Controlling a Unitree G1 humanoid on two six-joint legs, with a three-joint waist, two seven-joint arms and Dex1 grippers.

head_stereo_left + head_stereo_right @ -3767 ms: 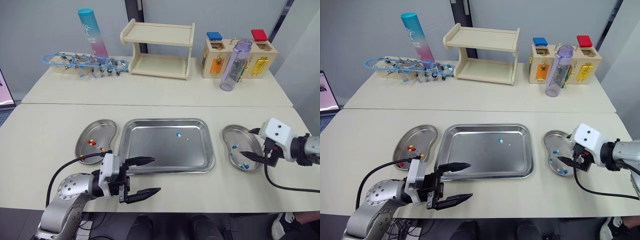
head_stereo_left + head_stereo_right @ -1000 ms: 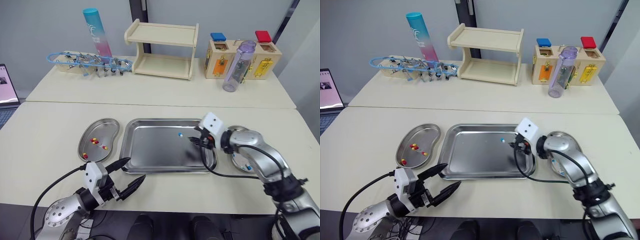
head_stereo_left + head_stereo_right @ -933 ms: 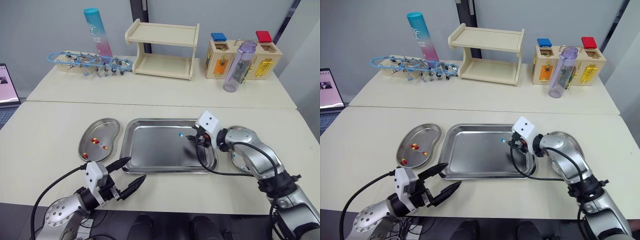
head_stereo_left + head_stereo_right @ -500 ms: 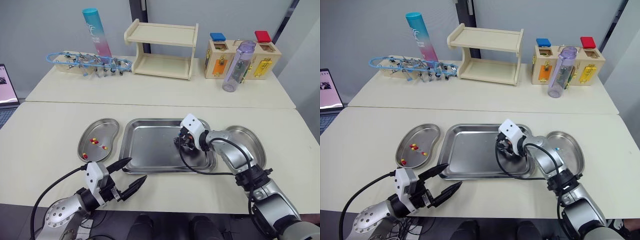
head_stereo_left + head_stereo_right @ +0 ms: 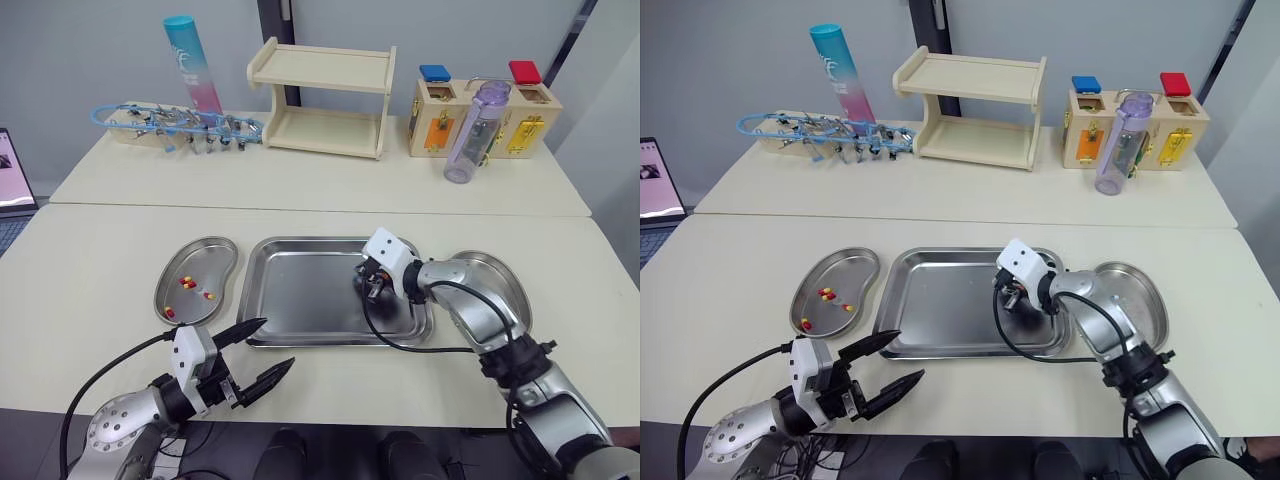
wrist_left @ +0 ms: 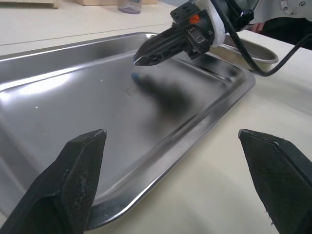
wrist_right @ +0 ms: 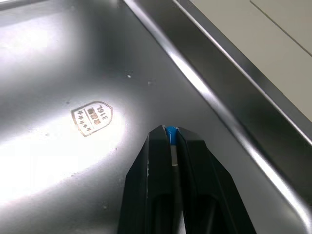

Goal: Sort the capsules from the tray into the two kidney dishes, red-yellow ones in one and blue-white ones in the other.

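We count one tray (image 5: 300, 300), two kidney dishes (image 5: 200, 262) (image 5: 512, 280), at least three red-yellow capsules (image 5: 184, 283) in left one, one blue-white capsule (image 7: 170, 130) over tray. Capsules in right dish: we cannot count. Back counter (image 5: 300, 180): one shelf (image 5: 320, 100), one bottle (image 5: 466, 130), one tube (image 5: 190, 60).

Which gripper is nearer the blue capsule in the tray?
Right: the right gripper pinches the blue capsule in the tray; the left gripper is open, off its front edge.

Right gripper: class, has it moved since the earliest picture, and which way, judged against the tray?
Yes. The right gripper has gone from above the right kidney dish leftward into the tray, now shut on a blue-tipped capsule.
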